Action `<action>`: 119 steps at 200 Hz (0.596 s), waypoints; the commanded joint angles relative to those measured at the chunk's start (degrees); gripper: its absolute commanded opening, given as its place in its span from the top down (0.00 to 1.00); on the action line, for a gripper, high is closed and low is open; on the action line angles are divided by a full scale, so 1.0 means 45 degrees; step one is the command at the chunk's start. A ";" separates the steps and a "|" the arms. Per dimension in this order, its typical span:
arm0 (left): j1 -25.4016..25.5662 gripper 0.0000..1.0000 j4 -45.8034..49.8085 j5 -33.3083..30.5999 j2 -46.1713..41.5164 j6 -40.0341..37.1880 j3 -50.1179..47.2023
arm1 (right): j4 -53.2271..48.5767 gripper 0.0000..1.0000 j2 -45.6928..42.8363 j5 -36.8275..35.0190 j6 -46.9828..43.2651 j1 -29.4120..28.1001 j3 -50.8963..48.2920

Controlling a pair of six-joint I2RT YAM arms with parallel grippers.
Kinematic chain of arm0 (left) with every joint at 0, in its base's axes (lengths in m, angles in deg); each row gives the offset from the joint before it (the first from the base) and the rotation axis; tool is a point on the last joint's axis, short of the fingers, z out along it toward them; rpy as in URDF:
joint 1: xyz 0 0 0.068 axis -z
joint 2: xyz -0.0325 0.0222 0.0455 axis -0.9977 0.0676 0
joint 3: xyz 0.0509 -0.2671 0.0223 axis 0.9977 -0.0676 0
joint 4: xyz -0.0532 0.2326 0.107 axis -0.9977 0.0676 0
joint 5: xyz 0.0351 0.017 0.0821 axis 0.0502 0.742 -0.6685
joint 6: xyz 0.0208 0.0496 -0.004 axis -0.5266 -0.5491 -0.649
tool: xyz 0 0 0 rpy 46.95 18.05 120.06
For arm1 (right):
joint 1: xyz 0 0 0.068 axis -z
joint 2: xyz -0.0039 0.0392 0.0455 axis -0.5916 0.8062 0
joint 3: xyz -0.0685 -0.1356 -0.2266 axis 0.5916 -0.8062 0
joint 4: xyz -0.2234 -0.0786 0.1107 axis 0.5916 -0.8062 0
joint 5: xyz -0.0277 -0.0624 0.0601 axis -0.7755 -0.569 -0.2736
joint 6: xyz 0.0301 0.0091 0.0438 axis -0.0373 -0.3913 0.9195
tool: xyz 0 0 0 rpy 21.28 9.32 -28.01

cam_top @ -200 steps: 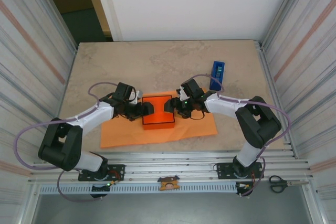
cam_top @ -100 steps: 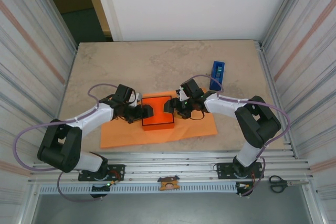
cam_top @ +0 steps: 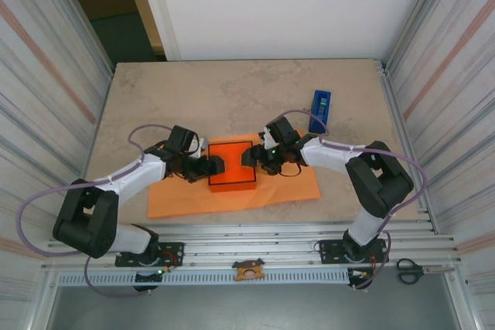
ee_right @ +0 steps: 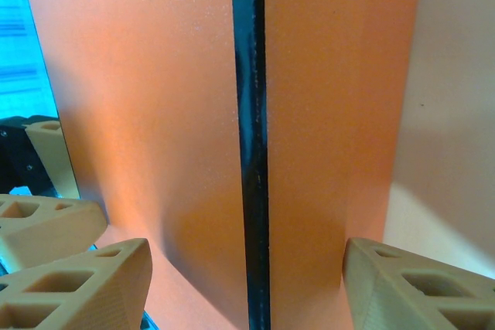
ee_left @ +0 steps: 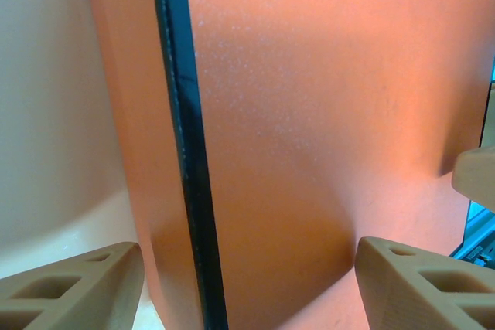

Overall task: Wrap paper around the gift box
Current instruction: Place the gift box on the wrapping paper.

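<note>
My left gripper (cam_top: 209,165), right gripper (cam_top: 249,157) flank gift box (cam_top: 233,166), centring it on paper (cam_top: 182,200) for folding; jaws astride edges, actual pinch: cannot tell.

Blue tape dispenser (cam_top: 320,110) stands on the marbled beige desk (cam_top: 232,90), toward the far right. Black-handled scissors (cam_top: 410,270) lie off the desk at the near right corner. A small brown object (cam_top: 248,270) sits on the near rail, centred.
</note>
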 commanded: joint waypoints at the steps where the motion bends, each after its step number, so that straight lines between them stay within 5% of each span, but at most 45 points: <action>1: 0.0060 0.28 0.0111 0.0170 -0.0290 0.0003 -0.0148 | -0.0234 0.35 0.0179 0.0127 -0.0210 0.0017 0.0177; 119: 0.0074 0.33 0.0109 0.0915 -0.0408 0.0208 -0.0298 | -0.0391 0.37 0.0381 0.0475 -0.0513 0.0214 0.0383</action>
